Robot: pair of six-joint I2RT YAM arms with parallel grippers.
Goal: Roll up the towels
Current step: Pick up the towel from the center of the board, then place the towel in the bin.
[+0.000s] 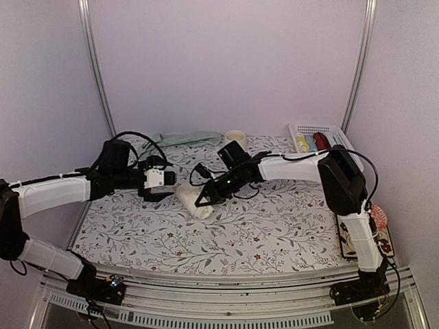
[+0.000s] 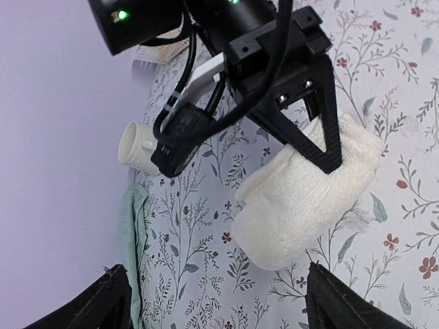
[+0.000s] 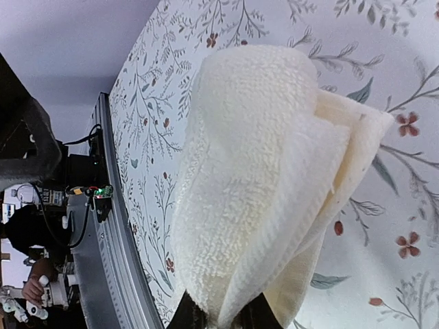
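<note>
The cream towel (image 1: 195,203) is held as a loose roll above the floral table, left of centre. My right gripper (image 1: 202,200) is shut on its upper layers; in the right wrist view the folds of the cream towel (image 3: 260,171) bunch between the dark fingertips (image 3: 186,317). The left wrist view shows the same roll (image 2: 302,205) with the right gripper's fingers (image 2: 322,140) pinching its far end. My left gripper (image 1: 171,186) stands open just left of the roll, its jaws wide apart and empty (image 2: 219,305). The sage green towel (image 1: 182,139) lies crumpled along the back wall (image 2: 134,247).
A cream mug (image 1: 235,137) stands at the back centre, next to the green towel (image 2: 137,145). A white basket (image 1: 317,128) with coloured items sits at the back right. A red-and-white object (image 1: 378,218) lies at the right edge. Purple walls enclose the table.
</note>
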